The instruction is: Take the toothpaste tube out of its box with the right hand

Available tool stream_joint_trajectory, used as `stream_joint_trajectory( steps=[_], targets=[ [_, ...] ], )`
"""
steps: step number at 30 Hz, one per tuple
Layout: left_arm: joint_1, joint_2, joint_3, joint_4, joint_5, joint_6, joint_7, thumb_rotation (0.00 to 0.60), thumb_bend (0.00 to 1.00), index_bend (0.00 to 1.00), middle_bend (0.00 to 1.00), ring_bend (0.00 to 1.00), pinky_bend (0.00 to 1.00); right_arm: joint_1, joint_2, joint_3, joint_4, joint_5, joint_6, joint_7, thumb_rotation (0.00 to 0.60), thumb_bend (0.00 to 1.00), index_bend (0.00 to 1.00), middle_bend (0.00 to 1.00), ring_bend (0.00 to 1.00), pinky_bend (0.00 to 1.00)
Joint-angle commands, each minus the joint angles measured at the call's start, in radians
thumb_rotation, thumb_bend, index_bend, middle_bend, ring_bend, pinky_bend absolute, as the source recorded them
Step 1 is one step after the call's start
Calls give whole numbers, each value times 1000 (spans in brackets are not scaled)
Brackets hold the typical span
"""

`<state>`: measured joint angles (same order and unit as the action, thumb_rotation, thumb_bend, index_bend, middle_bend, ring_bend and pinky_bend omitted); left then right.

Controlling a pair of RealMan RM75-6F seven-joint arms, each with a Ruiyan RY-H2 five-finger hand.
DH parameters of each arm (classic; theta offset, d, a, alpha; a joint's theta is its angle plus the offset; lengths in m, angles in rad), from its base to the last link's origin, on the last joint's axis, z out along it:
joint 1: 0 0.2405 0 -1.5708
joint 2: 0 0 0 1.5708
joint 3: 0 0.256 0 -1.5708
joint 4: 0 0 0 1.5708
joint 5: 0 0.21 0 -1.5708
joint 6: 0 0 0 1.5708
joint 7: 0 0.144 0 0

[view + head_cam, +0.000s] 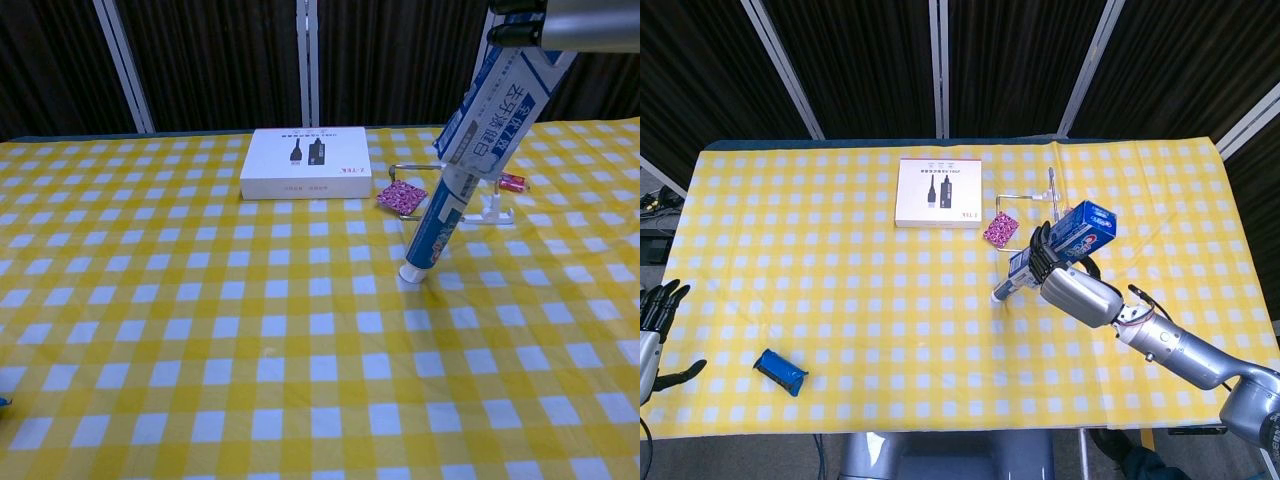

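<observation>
Dark curtains with pale vertical rails hang behind a table (840, 300) covered in a yellow-and-white checked cloth.

At about eight o'clock on the head view, the left hand (654, 325) sits off the table's edge, fingers spread and holding nothing. Just inside that corner lies a small blue object (780, 371), too small to identify.

Toward twelve o'clock lies a flat white box (305, 163) printed with a black cable; its small lettering cannot be read. At four o'clock from it lies a pink patterned square (401, 195), touching a clear stand (490, 205) with an upright post. A tiny red item (513, 181) sits at the stand's three o'clock side.

Right of center, the right hand (1070, 288) grips the toothpaste box (498, 98) around its upper part, fingers wrapped over it, tilting it steeply with its open end down toward seven o'clock. The box is blue and white with Chinese characters I cannot make out for certain. The toothpaste tube (436, 227) sticks out of that open end, more than half exposed, its white cap (410, 272) touching the cloth. The tube's blue print is too blurred to read.
</observation>
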<state>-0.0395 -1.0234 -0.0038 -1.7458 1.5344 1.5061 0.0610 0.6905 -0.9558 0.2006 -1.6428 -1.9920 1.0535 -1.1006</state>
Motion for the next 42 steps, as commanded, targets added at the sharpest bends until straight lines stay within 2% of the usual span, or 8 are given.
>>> stream_joint_trajectory(
  steps=[1,7,17,26,32,37,40,42],
  targets=[
    [0,-1,1,0,0,-1,3,600,0,0,0,0,0,-10,9,4,-6,5,5,-15,600,441,415,354,249,282],
    [1,-1,0,-2,-3,2,3,600,0,0,0,0,0,-20,31,30,28,0,59,-24,600,458,415,353,249,279],
    [-1,-3,0,-4,-2,0,12,600,0,0,0,0,0,-65,107,92,62,110,150,63,600,462,415,353,247,277],
    [1,-8,4,-9,5,2,30,600,0,0,0,0,0,-106,-5,21,-25,260,125,356,600,462,414,353,247,245],
    [-3,-13,1,-7,-5,-7,37,600,0,0,0,0,0,-83,-100,-48,-42,248,59,480,600,462,412,353,247,234],
    [-8,-16,-1,-3,-14,-17,41,600,0,0,0,0,0,-49,-219,-95,-17,218,-2,476,600,449,400,342,239,230],
    [-9,-16,-2,-2,-19,-20,38,600,0,0,0,0,0,-39,-272,-105,-11,224,-26,459,600,335,316,283,184,190],
    [-9,-14,-4,-1,-22,-21,34,600,0,0,0,0,0,-33,-303,-107,-9,236,-44,434,600,187,157,172,106,135]
  ],
)
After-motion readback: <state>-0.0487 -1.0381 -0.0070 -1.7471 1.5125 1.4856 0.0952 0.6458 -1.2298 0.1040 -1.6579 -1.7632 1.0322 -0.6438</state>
